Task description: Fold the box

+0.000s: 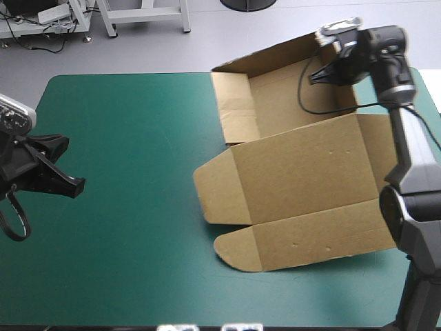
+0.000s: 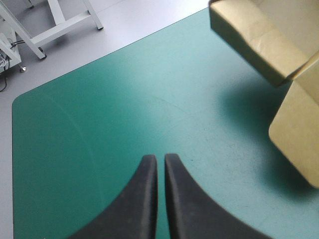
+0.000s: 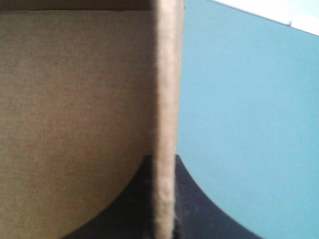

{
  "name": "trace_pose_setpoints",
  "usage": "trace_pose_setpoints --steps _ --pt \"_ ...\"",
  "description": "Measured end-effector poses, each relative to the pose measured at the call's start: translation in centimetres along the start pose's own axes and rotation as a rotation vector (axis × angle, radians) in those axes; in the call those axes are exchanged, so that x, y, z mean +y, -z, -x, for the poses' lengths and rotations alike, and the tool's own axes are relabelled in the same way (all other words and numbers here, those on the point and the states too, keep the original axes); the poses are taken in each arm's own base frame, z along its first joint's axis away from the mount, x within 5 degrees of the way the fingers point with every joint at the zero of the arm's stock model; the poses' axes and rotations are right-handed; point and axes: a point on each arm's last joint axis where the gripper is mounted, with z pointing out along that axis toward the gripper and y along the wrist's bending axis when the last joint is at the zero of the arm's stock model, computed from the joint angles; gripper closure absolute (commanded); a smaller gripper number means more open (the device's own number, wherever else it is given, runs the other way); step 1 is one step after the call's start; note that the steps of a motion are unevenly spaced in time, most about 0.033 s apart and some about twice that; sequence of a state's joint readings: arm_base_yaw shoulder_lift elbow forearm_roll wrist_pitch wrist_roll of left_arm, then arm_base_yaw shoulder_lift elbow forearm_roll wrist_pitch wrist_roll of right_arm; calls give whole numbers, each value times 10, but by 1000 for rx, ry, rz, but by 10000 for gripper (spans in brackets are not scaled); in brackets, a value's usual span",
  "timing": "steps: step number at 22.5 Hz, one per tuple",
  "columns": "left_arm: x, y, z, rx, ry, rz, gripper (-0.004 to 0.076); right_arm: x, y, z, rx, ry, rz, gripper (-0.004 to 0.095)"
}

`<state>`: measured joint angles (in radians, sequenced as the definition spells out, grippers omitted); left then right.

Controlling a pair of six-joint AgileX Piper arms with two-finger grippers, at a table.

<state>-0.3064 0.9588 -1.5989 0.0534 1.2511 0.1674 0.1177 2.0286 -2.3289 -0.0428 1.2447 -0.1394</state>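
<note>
Nearest, the left gripper [image 2: 160,158] hovers over the bare teal-green cover [image 1: 138,138] at the table's left side. Its 2 black fingers are together on nothing, and the box [image 1: 296,148] lies well apart to its right. The box's long axis runs near to far across the table's right half, with the lid [image 1: 310,207] flat in front and the walled tray [image 1: 289,89] behind. Farthest, the right gripper [image 1: 315,76] is clamped on a raised wall [image 3: 164,99] at the tray's far right end, so it looks like the arm placed to work there.

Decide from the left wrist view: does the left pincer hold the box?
No, the left pincer is shut over the teal-green cover, the box apart ahead of it.
</note>
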Motion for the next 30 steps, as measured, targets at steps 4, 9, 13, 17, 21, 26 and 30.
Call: trace_pose_setpoints --steps 4,9,13,17,21,26,30 --pt "-1 3 -3 -6 10 -11 696 -71 32 -21 1 -139 -112 931" --pt "-2 22 -27 -17 38 28 696 -161 24 -96 172 -385 -154 932" --pt "-6 23 -60 28 47 42 697 -170 -10 -144 331 -430 -105 931" --pt "-16 14 -104 94 89 15 696 -156 -50 -181 383 -446 -27 932" --pt "-25 3 -148 148 130 12 696 -145 -69 -202 366 -472 15 931" --pt "-28 -5 -164 164 144 9 696 -143 -69 -204 333 -397 22 855" --pt "-28 -5 -163 157 145 7 697 -144 -70 -204 323 -382 23 666"
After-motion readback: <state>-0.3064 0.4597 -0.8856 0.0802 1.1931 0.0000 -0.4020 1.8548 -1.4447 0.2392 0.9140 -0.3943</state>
